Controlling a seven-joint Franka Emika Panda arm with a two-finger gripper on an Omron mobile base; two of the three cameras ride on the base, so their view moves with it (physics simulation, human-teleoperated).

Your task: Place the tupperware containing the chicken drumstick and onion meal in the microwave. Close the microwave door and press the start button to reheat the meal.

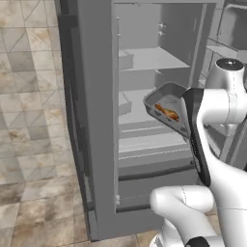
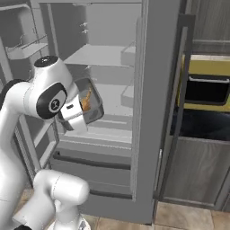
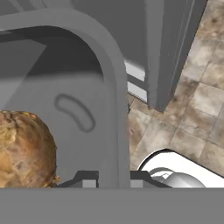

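Observation:
The grey see-through tupperware [image 1: 163,100] [image 2: 93,108] [image 3: 109,83] hangs tilted in the air in front of an open fridge. My gripper [image 3: 113,179] [image 2: 80,117] is shut on its rim, one fingertip on each side of the wall. The orange-brown chicken drumstick [image 1: 167,113] [image 2: 86,100] [image 3: 24,151] lies inside, slid toward the low side. The onion is hidden from me. The microwave and its door are out of view.
The open fridge has grey shelves [image 1: 147,60] [image 2: 96,56] and drawers just behind the container. A tall grey fridge door [image 1: 96,120] [image 2: 152,112] stands edge-on beside it. Further right is a yellow appliance with a black door and a horizontal handle [image 2: 206,87] among grey cabinets. The tiled floor [image 1: 29,144] lies to the left.

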